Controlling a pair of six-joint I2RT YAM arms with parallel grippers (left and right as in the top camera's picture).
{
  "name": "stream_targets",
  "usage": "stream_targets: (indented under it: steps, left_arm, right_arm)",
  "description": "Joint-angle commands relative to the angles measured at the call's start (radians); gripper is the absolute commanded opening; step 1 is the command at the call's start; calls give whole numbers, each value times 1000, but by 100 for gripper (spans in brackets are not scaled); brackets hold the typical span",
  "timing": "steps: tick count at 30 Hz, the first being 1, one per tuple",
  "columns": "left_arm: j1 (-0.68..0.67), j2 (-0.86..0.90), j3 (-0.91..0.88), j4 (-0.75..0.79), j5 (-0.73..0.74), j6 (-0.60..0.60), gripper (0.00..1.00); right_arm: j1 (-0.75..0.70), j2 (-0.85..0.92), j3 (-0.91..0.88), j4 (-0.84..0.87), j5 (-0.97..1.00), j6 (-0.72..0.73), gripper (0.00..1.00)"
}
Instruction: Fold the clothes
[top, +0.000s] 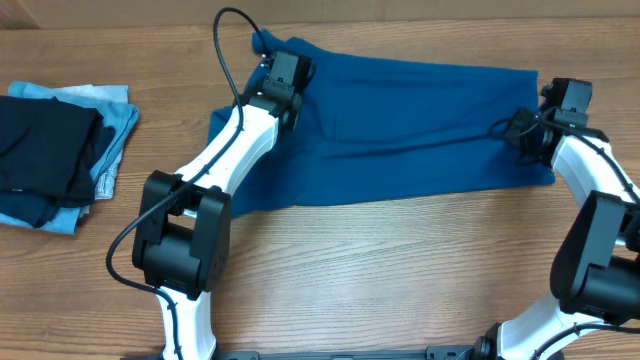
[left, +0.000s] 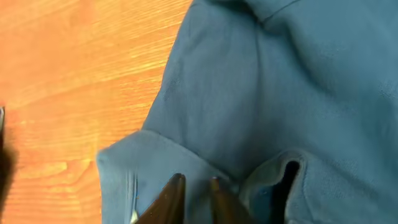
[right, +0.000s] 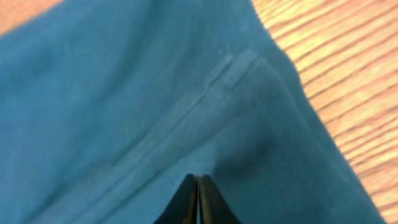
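Observation:
The deep-blue shirt (top: 400, 130) lies spread as a long band across the far middle of the wooden table. My left gripper (top: 283, 88) is above its upper left end, near the collar. In the left wrist view its fingers (left: 196, 183) are close together with nothing between them, above the shirt fabric (left: 280, 93), beside a sleeve fold. My right gripper (top: 535, 130) is at the shirt's right end. In the right wrist view its fingers (right: 198, 179) are pressed together on the fabric (right: 124, 93), just below a stitched hem.
A folded black garment (top: 45, 150) lies on a folded pale light-blue garment (top: 118, 130) at the left edge. The bare wooden table (top: 400, 260) runs along the front, between the two arm bases.

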Motion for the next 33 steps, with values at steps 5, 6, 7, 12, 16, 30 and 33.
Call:
stream_targets:
  steps: [5, 6, 7, 12, 16, 30, 33]
  left_arm:
    - [6, -26, 290, -620, 157, -117, 54]
    - [8, -25, 292, -687, 200, -116, 74]
    - [13, -25, 291, -720, 228, -116, 83]
    - [61, -24, 278, -816, 370, -118, 97]
    - [69, -23, 212, -752, 377, -80, 82]
    - [51, -23, 1, -475, 214, -68, 68]
    - [50, -23, 1, -444, 226, -68, 54]
  right_arm:
    - [6, -5, -13, 45, -97, -43, 4]
    - [12, -5, -13, 57, -100, -43, 4]
    - [17, -5, -13, 63, -99, -43, 5]
    - [56, -5, -13, 75, -99, -43, 6]
    - [70, -5, -13, 74, -98, -43, 6]
    - [70, -5, -13, 54, -98, -41, 9]
    - [70, -5, -13, 51, -98, -41, 10]
